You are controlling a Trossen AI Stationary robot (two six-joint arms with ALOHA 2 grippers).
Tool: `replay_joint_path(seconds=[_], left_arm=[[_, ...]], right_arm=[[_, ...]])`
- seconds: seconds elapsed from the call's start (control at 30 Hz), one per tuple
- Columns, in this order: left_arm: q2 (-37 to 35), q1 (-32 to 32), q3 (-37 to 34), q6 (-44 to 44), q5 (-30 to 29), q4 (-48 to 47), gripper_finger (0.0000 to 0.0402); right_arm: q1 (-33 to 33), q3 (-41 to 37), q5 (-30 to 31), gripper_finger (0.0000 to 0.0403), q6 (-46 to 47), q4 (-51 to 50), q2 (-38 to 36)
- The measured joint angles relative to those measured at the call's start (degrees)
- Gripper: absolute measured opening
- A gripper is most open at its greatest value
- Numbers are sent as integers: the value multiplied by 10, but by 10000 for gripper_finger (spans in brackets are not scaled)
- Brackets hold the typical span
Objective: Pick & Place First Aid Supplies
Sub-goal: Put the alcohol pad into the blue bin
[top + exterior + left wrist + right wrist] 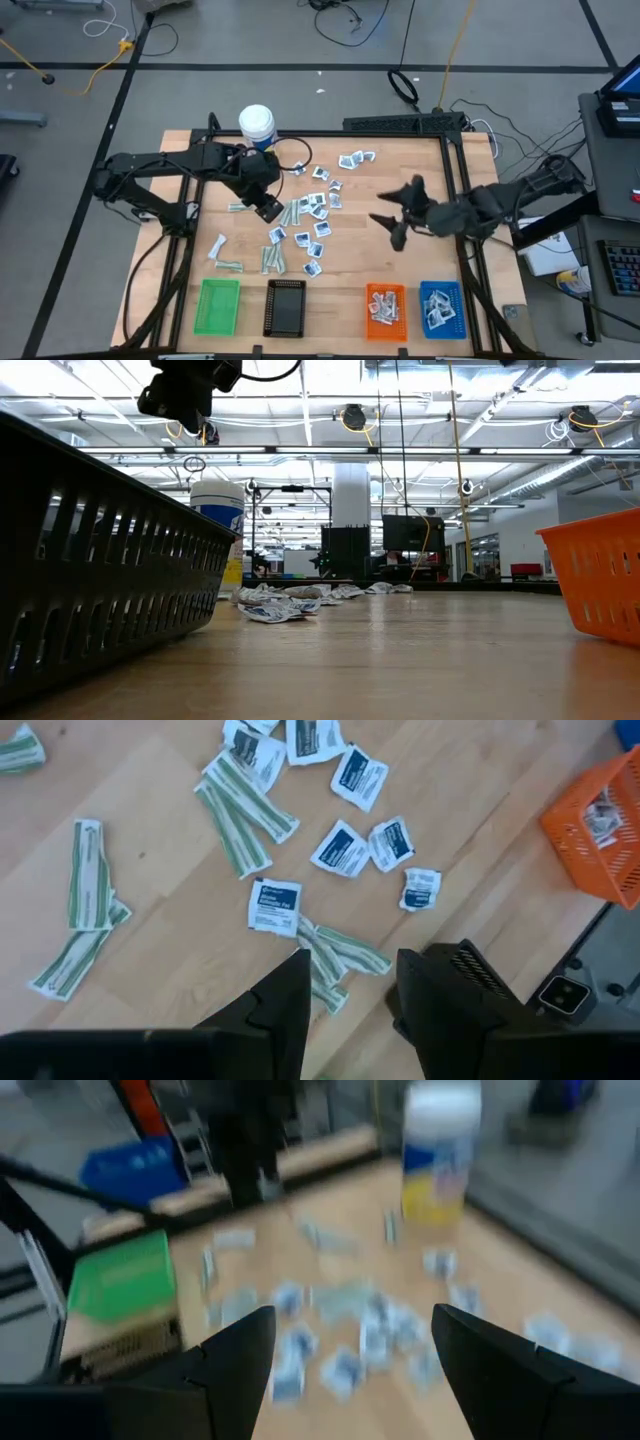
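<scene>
The first aid supplies (310, 215) lie flat and scattered over the middle of the wooden table: square white-and-blue sachets (275, 907) and pale green wrapped strips (240, 810). My left gripper (268, 209) hovers above the left edge of this scatter, open and empty. In the left wrist view its fingers (350, 990) point down over a pile of strips (340, 955). My right gripper (397, 212) hangs over bare table right of the scatter, fingers spread wide and empty. The right wrist view (345, 1350) looks across the packets (360, 1330).
A tall white bottle (257, 124) stands at the far left of the table. Along the near edge sit a green tray (219, 305), a black tray (286, 306), an orange tray (385, 308) and a blue tray (441, 307). The orange and blue ones hold packets.
</scene>
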Motion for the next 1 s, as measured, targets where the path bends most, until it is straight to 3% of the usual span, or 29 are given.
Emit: replay_joint_path(seconds=[0.17, 0.5, 0.83, 1.0], left_arm=[[9, -13, 0, 5, -43, -29, 152], [45, -43, -39, -43, -76, -20, 158], [78, -61, -145, -96, -74, 55, 260], [116, -71, -151, -112, -108, 88, 279]], right_arm=[[-49, 0, -6, 263, -124, 115, 1], [-120, 0, -107, 263, -170, 153, 1], [-135, 0, -123, 263, -234, 160, -4], [-134, 0, -123, 263, -252, 159, -4]])
